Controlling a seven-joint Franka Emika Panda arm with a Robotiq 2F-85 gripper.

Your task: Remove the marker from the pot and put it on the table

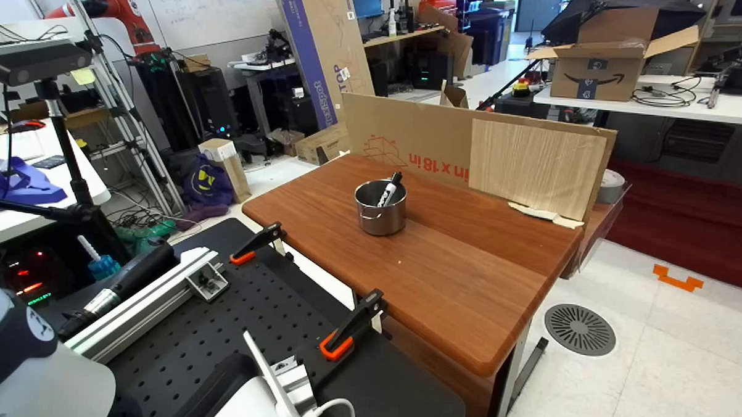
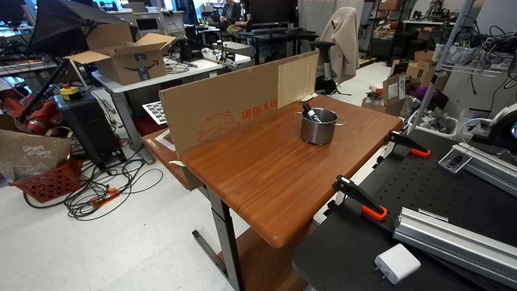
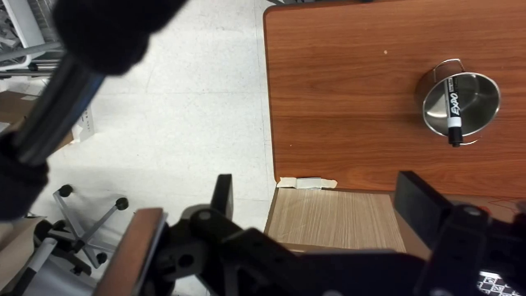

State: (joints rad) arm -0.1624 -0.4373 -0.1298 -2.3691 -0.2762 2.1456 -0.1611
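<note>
Our two fingers (image 3: 420,205) stand wide apart, holding nothing, well away from the marker (image 3: 453,106). It leans inside the pot (image 2: 317,131), its black cap (image 3: 455,135) jutting out above. Should we descend off-centre, we'd probably strike the pot and tip it; gripping only that cap might pull it loose. We count one marker, one pot on one counter (image 1: 455,267), two clamps (image 1: 356,322) near its edge.

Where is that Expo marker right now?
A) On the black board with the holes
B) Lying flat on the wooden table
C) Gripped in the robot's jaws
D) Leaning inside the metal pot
D: in both exterior views the marker stands tilted in the pot, with its black cap sticking out at the top.
</note>
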